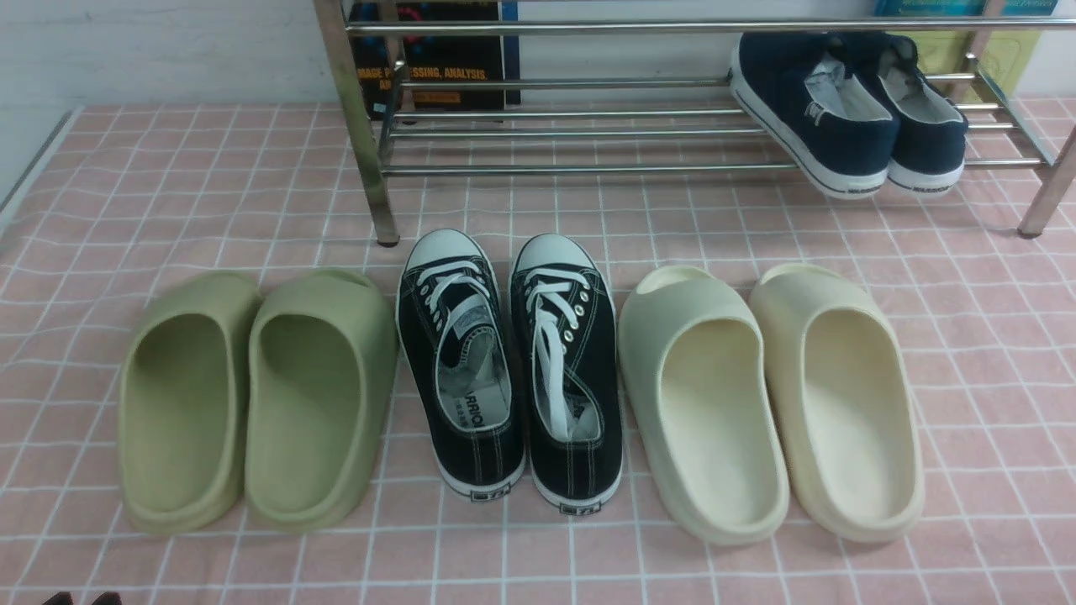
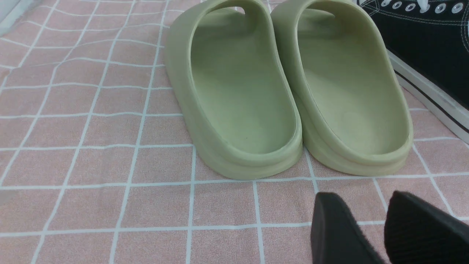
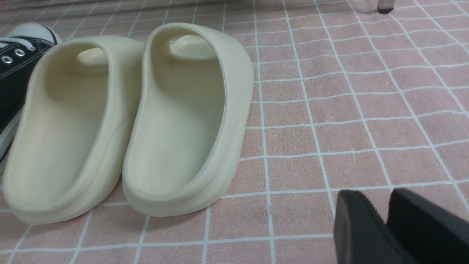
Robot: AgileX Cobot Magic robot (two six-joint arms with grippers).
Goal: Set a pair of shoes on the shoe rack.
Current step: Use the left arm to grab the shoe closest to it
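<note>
- Left wrist view: the left hand point(image 2: 366, 200) hangs low over the surface point(image 2: 91, 165), fingers parted and holding nothing. The green slides point(image 2: 238, 102) lie straight ahead of it. The left sneaker point(image 2: 428, 44) sits just beyond them, toward the middle.
- Right wrist view: the right hand point(image 3: 381, 200) is partly open and holding nothing. The cream slides point(image 3: 176, 121) stand between it and the right sneaker point(image 3: 14, 69), of which only a sliver shows.
- Front view: the left sneaker point(image 1: 458, 370) and right sneaker point(image 1: 567, 370) lie side by side, touching. Their heels are toward the robot and their toes point at the shoe rack point(image 1: 546, 169), so the long axes run straight away.
  - Each arm looks about equally near its own sneaker.
  - Slides crowd both outer flanks, so the free approach is probably from above or at the heels.
  - The rack bars beyond the toes carry nothing, and the navy slip-ons point(image 1: 841, 118) fill the right end.
  - The rack's left front leg point(image 1: 370, 168) stands near the left toe cap.
</note>
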